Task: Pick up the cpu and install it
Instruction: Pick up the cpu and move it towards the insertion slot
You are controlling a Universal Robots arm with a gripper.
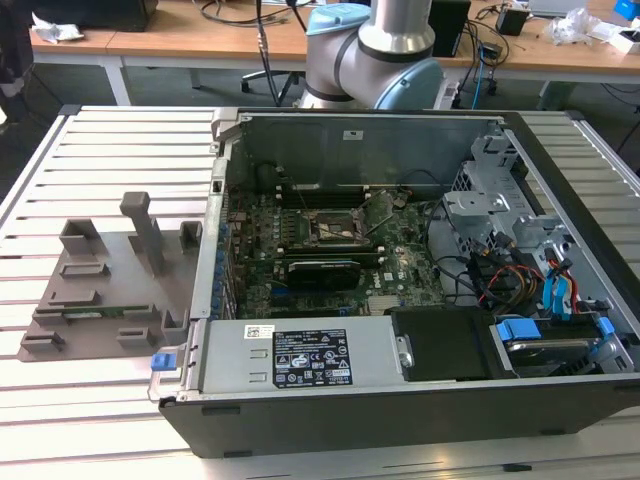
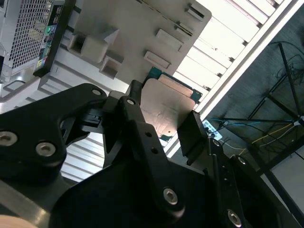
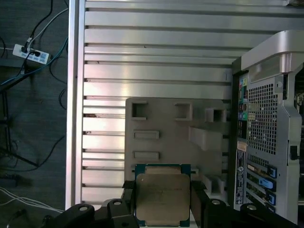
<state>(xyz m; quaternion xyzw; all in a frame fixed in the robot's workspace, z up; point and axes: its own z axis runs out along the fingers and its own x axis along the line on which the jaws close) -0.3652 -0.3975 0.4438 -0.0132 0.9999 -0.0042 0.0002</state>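
Observation:
The cpu point(image 3: 163, 197) is a flat square chip with a dull metal top and a green edge. It sits between the two black fingers point(image 3: 128, 197) of my gripper point(image 3: 163, 190), which is shut on it. In the second wrist view the cpu point(image 2: 166, 111) shows from below, clamped on two opposite sides by my gripper point(image 2: 165, 121). It hangs well above the grey fixture plate point(image 3: 175, 128), beside the open computer case point(image 3: 266, 133). In the exterior view the black socket frame point(image 1: 328, 228) lies on the green motherboard inside the case point(image 1: 400, 420).
The grey fixture plate point(image 1: 110, 290) with raised blocks lies on the slatted table point(image 1: 90, 420), at the exterior view's left of the case. A white-labelled power supply point(image 1: 310, 357) and cables fill the case's near side. The arm's base point(image 1: 375, 60) stands behind the case.

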